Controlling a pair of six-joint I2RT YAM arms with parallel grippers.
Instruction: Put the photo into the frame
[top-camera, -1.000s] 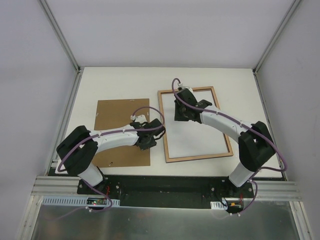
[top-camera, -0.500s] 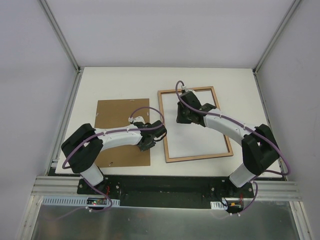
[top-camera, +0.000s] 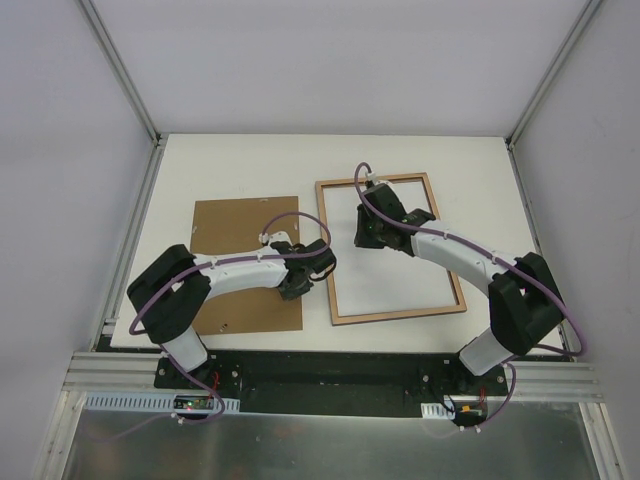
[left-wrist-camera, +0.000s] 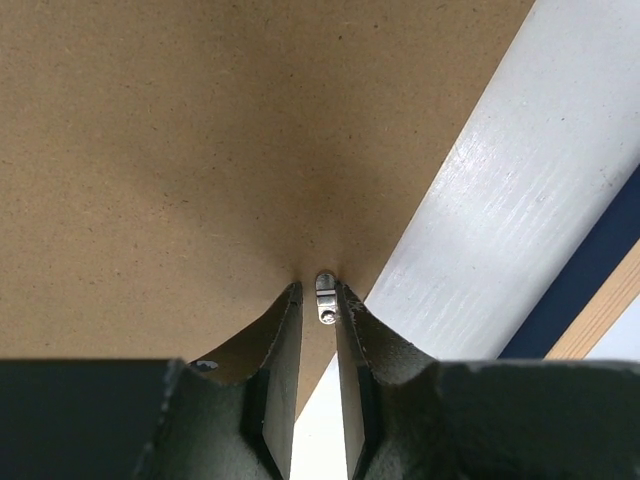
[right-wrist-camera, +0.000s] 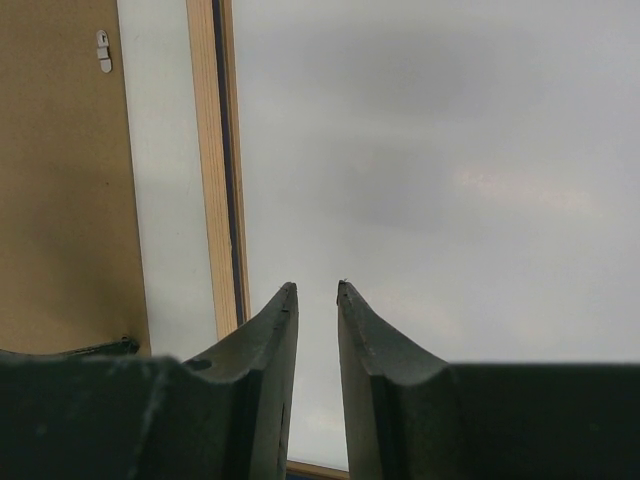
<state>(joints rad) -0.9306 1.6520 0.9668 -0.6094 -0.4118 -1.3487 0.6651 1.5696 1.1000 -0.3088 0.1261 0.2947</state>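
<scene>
One frame (top-camera: 400, 315), wood-coloured back up, plain white within its rim.

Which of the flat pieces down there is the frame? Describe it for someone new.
On the white table, two flat rectangles lie side by side, and the frame is the right-hand one. It is a thin wood-coloured border around a pale middle, while its neighbour, the backing board, is a solid brown sheet.
</scene>
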